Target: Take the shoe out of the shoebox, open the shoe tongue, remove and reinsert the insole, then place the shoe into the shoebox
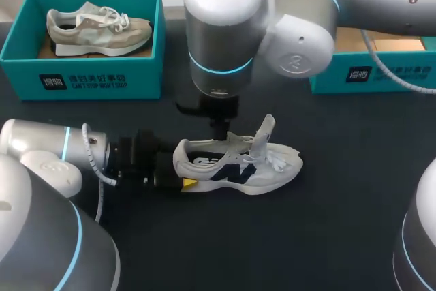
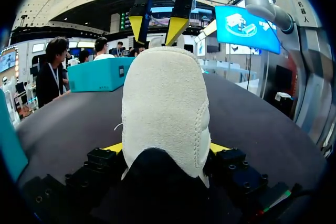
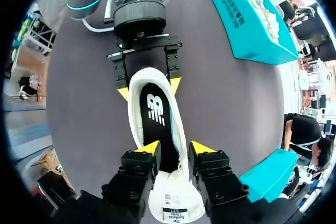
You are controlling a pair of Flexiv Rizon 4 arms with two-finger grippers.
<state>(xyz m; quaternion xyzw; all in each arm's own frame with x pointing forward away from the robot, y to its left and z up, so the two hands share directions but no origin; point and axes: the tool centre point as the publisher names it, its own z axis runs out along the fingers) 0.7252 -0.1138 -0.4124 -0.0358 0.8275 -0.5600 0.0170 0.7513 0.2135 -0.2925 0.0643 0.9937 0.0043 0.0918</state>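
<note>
the white shoe (image 1: 238, 165) with the navy side mark lies upright on its sole near the middle of the dark counter (image 1: 327, 236), heel toward my left arm and toe pointing to the right; the left gripper (image 2: 166, 148) is clamped on the heel, one yellow fingertip pressed against each side of the pale heel cup just above the counter; the right arm comes in from the upper right and hangs over the shoe's mouth, and the right gripper (image 3: 174, 149) points down with its fingers apart, gripping nothing; in the right wrist view one yellow tip sits over the inside of the shoe and the other outside its side wall, so the collar edge runs between them; the black insole (image 3: 156, 116) lies flat inside the shoe, ahead of the right gripper; the tongue (image 1: 264, 131) is lifted and stands up from the laces; the teal shoebox (image 1: 82, 76) sits at the far left of the counter, well apart from the shoe, with a beige shoe (image 1: 95, 31) inside; a second teal box (image 1: 381, 76) stands at the far right.
</note>
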